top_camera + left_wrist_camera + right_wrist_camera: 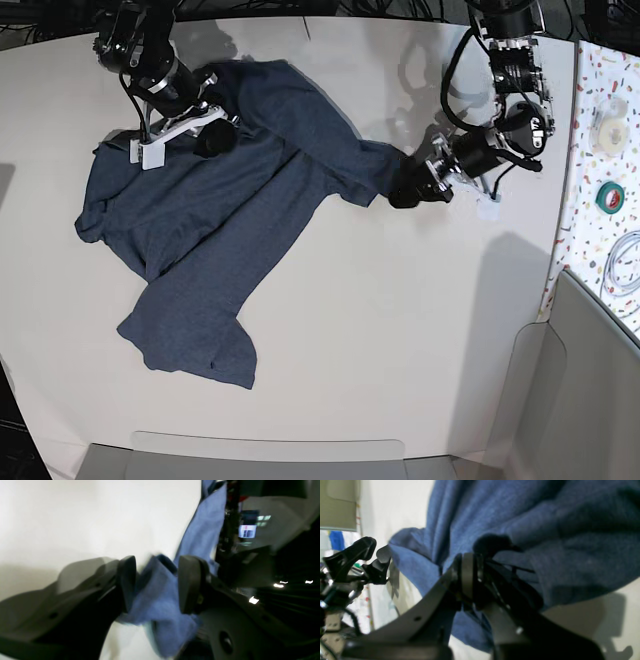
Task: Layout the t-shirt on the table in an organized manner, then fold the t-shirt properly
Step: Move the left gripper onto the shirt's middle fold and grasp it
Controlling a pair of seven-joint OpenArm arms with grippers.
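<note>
Left wrist view: the left hand fills the lower half of the frame, its two dark pads standing apart with a fold of the dark heathered navy-blue cloth t-shirt between them. The left pad touches the cloth; whether the right pad presses it cannot be told through the blur, so a firm grip is not confirmed. A strip of the shirt runs up toward the upper right, over the plain white smooth-topped table.

Right wrist view: the right hand sits at centre frame with its jaws together, buried in bunched blue fabric that fills the upper right; it appears clamped on that cloth. The other hand is visible at the left edge, at the tip of a stretched fold.

Base view: the shirt lies crumpled across the upper left and centre of the table, plain side up, no lettering visible. The right hand holds it at upper left; the left hand meets the drawn-out end at centre right.

Step in hand: layout, judged early; folding has not begun. The next move likely calls for a secure hold at both ends, then drawing the hands apart to spread the cloth flat. Risk: the cloth slipping from the left hand.
</note>
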